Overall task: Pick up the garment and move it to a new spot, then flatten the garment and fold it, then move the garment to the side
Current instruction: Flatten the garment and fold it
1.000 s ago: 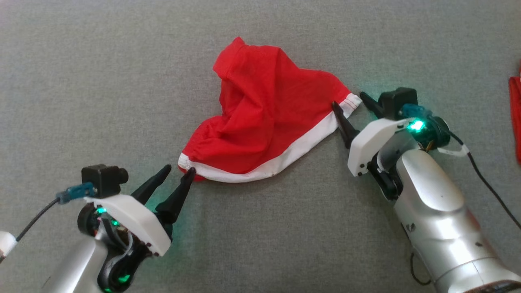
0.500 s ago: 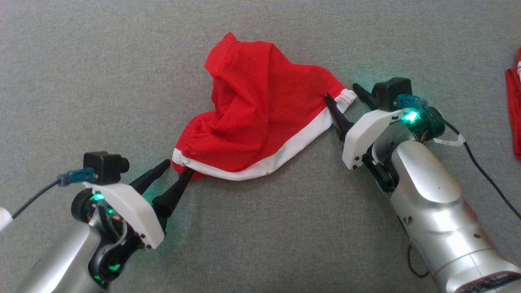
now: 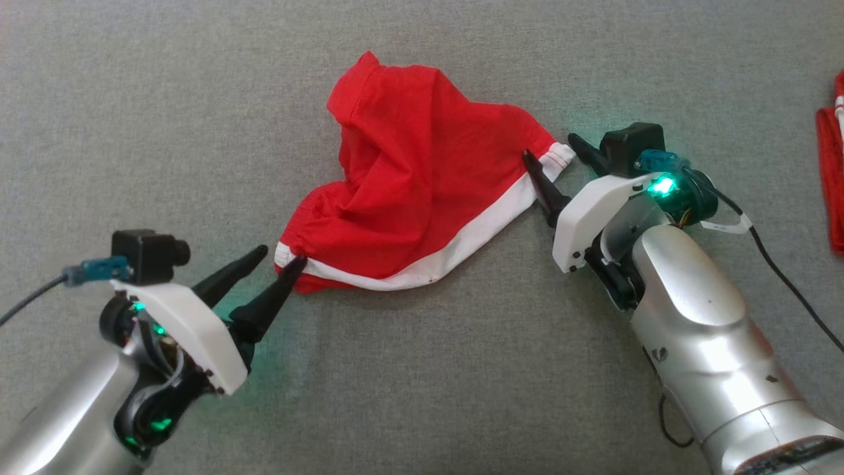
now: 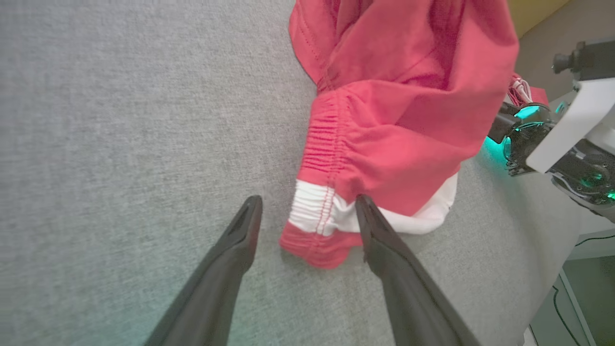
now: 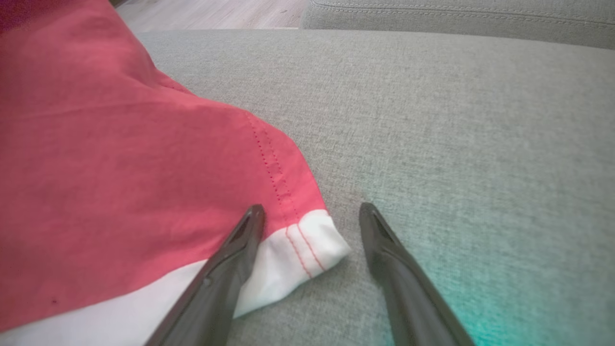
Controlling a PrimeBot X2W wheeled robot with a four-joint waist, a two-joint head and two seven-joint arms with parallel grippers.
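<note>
Your left gripper [image 3: 283, 254]: jaws open astride the red garment [image 3: 422, 198]'s gathered white-band corner | your right gripper [image 3: 548, 145]: jaws open astride the opposite corner | garment crumpled on grey surface [image 3: 132, 99]

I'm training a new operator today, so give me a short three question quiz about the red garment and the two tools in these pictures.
1. True or false: the left tool and right tool are both shut on the red garment.
2. The band along the garment's edge is: A white, B blue, C black.
3. Which tool stands at the band's gathered, elastic end?
Key: 1 false, both stand open; 2 A; 3 the left tool.
</note>
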